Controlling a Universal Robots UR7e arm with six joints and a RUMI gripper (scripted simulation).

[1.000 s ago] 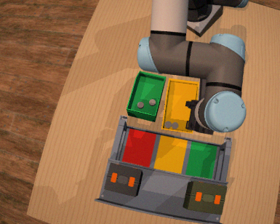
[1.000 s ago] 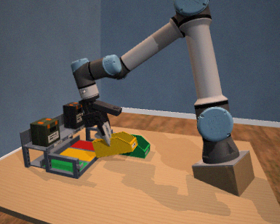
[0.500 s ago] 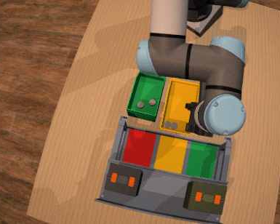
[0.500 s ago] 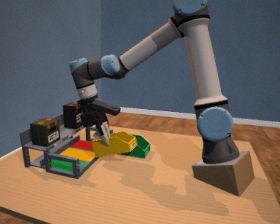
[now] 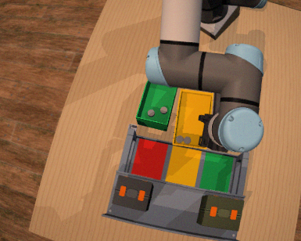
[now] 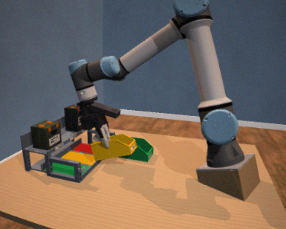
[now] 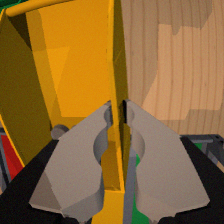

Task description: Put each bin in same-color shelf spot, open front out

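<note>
Yellow bin (image 5: 194, 113) (image 6: 113, 147) (image 7: 75, 65) pinched by one side wall between the jaws (image 5: 202, 131) (image 6: 108, 147); wall thin, bulk of the bin to one side of them, bare desk (image 5: 80, 164) (image 6: 169, 175) (image 7: 170, 65) seen on the other in the wrist view. Bin held raised and tilted, its shelf-side end lower, just short of the shelf (image 5: 127, 152) (image 6: 79, 175). Two round gray parts (image 5: 183, 139) seen inside, gathered at the shelf-side end. Green bin (image 5: 155, 106) (image 6: 142, 149) set down beside it, two round parts within. Red mark (image 5: 149, 158) (image 6: 83, 148), yellow mark (image 5: 183, 166) (image 6: 79, 158) and green mark (image 5: 216, 172) (image 6: 64, 169) all uncovered. Two dark toolboxes carried on the upper board.
</note>
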